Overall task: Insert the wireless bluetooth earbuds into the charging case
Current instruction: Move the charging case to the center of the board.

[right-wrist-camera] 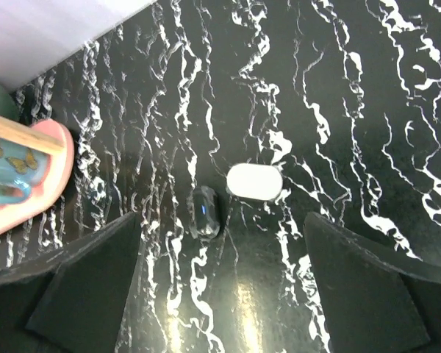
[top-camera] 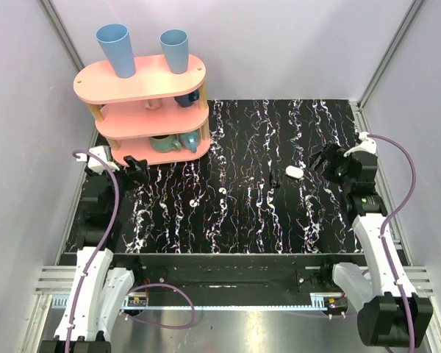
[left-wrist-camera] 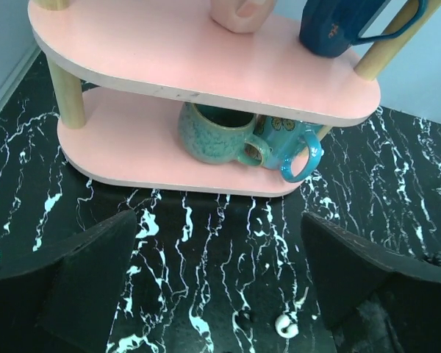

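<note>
The charging case (top-camera: 295,172) (right-wrist-camera: 254,181), a white glossy oval, lies on the black marbled table (top-camera: 242,228) at right centre. Two tiny white earbuds (top-camera: 223,192) (top-camera: 193,203) lie apart near the middle. One earbud (left-wrist-camera: 287,324) shows at the bottom of the left wrist view, low between the fingers and close to the right one. My left gripper (top-camera: 136,168) (left-wrist-camera: 220,294) stands open at the foot of the pink shelf. Just right of the case, my right gripper (top-camera: 325,160) (right-wrist-camera: 220,294) is open and empty, with the case ahead of its fingers.
A three-tier pink shelf (top-camera: 143,84) stands at the back left, with two blue cups (top-camera: 116,48) on top and mugs (left-wrist-camera: 217,132) on the lower tiers. A small dark glossy piece lies just left of the case. Grey walls enclose the table.
</note>
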You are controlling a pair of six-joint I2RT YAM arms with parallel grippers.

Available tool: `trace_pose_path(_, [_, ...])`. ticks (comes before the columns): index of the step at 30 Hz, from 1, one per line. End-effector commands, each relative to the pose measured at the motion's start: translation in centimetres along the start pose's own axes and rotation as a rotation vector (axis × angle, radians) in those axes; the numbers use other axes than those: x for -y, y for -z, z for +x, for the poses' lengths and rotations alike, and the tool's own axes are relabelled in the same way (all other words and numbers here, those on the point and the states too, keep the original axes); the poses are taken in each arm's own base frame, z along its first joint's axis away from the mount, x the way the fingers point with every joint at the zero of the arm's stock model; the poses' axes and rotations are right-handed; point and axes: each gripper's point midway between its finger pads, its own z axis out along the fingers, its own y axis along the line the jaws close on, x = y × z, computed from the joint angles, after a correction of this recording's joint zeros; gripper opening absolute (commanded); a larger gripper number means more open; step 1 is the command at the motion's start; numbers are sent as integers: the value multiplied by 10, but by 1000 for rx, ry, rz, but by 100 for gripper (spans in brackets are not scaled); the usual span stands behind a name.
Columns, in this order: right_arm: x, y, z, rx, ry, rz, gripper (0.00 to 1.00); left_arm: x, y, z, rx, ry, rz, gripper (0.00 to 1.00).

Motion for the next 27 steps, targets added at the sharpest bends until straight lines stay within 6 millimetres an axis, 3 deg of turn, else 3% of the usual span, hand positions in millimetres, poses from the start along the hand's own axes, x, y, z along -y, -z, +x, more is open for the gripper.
trace_pose_path(1, [-13,16,-8,66,-89,-55,100,18,20,-55,50,89,13,99])
trace_pose_path(4, [-12,10,-17,86,-32,-48,100,26,29,-51,-21,41,51,99])
trace_pose_path(7, [-14,-10,-23,51,7,-43,100,1,36,-25,-110,29,-72,99])
trace_pose_path(10, [-22,-32,-15,-59,43,-88,100,8,39,-7,-165,-34,6,99])
trace_pose_path(15, [-15,-67,9,-217,105,-88,100,8,39,7,-211,-30,12,99])
trace_pose_path(22, [-6,-96,37,-382,272,-148,99,14,30,16,-260,-25,48,99])
trace_pose_path(27, [1,-119,65,-502,263,-180,96,20,25,27,-332,-27,90,99])
